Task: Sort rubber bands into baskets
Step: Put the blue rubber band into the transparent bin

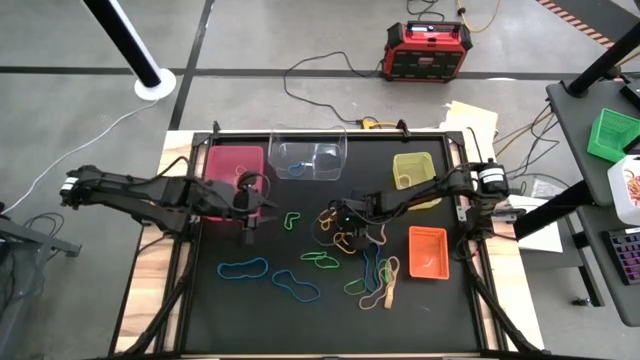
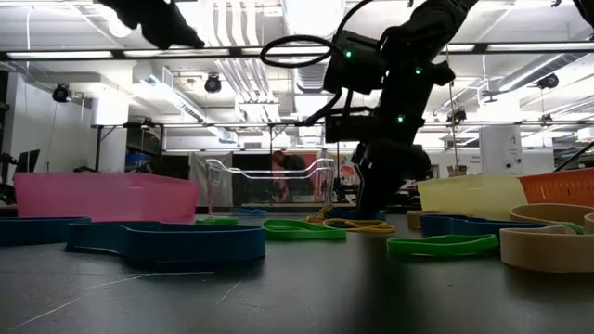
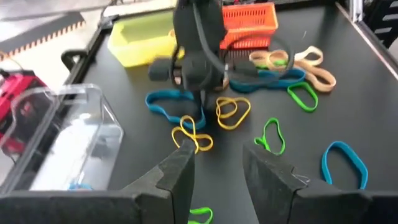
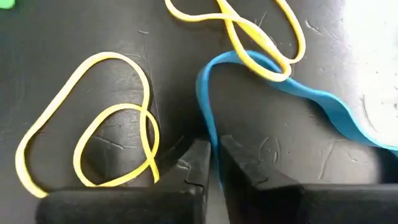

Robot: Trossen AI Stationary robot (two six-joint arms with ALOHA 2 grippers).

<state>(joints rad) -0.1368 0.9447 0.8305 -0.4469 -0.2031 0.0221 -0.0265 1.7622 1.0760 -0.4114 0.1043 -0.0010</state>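
Note:
My right gripper [image 4: 211, 158] is down at the black mat's middle [image 1: 340, 215], shut on a blue rubber band [image 4: 208, 112] that lies among yellow bands [image 4: 93, 143]. My left gripper [image 3: 217, 171] is open and empty, held above the mat in front of the pink basket [image 1: 235, 165]. It faces the right gripper [image 3: 199, 87]. The clear basket [image 1: 308, 160], yellow-green basket [image 1: 415, 172] and orange basket [image 1: 428, 252] stand on the mat. Several loose bands lie flat on it. My right gripper pinches one stretch of the blue band's loop [image 4: 210, 138] between its two fingers. The fingers come from above, pointing down, with their tips at the mat [image 2: 371, 209]. The rest of the band [image 4: 323, 106] lies slack on the mat under a yellow band.
Loose bands cover the mat's near half: blue [image 1: 243, 268], blue [image 1: 295, 287], green [image 1: 320, 260], tan [image 1: 385, 295]. A red-black power box [image 1: 428, 50] stands on the floor beyond the table. A green crate [image 1: 612, 135] sits on a side table at right.

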